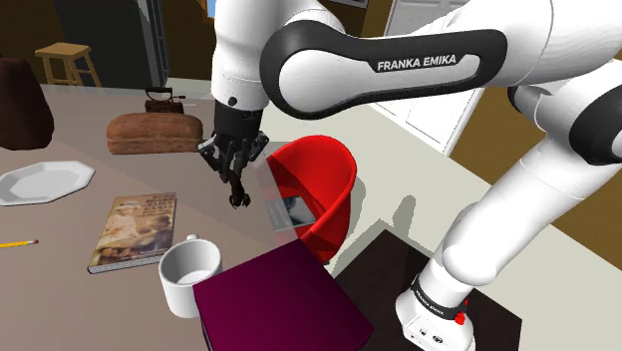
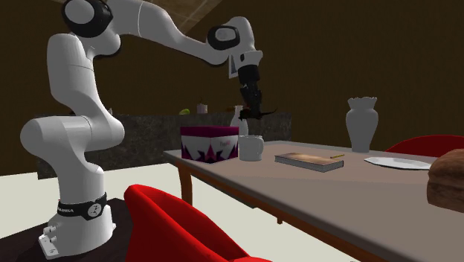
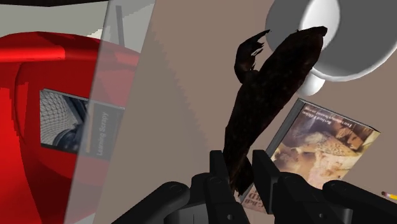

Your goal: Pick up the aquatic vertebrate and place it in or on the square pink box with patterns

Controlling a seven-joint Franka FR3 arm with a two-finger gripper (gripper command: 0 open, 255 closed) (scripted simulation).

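- White plate (image 1: 40, 181) and pencil (image 1: 18, 243) on the grey table (image 1: 70, 219), well out to the shoulder view's left of the fingers.
- Brown loaf (image 1: 155, 133) also to the shoulder view's left of the fingers, farther back on the table.
- Picture book (image 1: 135, 229) lying flat, down and to the shoulder view's left of the fingers. In the wrist view, just past the fingertips and partly behind the fish.
- White mug (image 1: 189, 271) upright by the book's corner, below the fingers. In the wrist view, beyond the fish's far end.
- Black gripper (image 1: 236, 182) pointing down over the table, fingers (image 3: 263, 170) pinching one end of a dark fish (image 3: 270, 83). Rest of the body stretched out past the fingertips, up in the air above the table, apart from the box.
- Square box (image 1: 284, 299) at the table's near corner, just beside the mug, below the fingers and to the shoulder view's right. Dark magenta top; pink sides with a dark jagged pattern in the second exterior view.
- Dark grey book (image 3: 83, 121) marked "Learning Scrapy" on the red chair's seat, partly seen through the table's see-through edge, just to the shoulder view's right of the fingers.
- Red chair (image 1: 324, 189) past that edge, farther to the shoulder view's right of the fingers.
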